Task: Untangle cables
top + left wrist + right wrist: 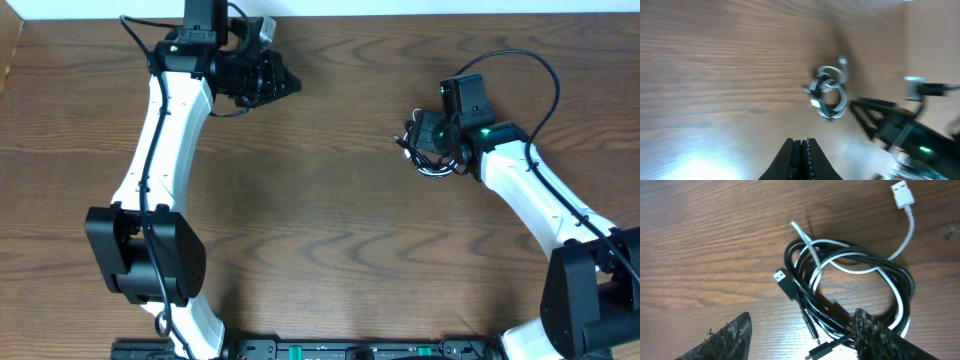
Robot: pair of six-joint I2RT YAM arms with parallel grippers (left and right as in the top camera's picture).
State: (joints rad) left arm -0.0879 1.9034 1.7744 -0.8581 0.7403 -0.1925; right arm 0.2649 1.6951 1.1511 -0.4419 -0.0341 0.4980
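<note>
The black cable [802,282] and the white cable [897,297] lie coiled together in one tangled loop on the wooden table. The white USB plug [902,194] sticks out at the top right and a black USB plug [785,282] points left. My right gripper [802,337] is open just above the bundle, its right finger over the coil's lower edge. Overhead, the bundle [432,160] lies under the right gripper [428,135]. My left gripper [801,145] is shut and empty, far from the blurred bundle [830,92]; overhead it sits at the back left [285,85].
The wooden table [330,240] spreads between the arms. The right arm's own thick black wire [540,70] arcs above its wrist. The arm bases stand at the front edge.
</note>
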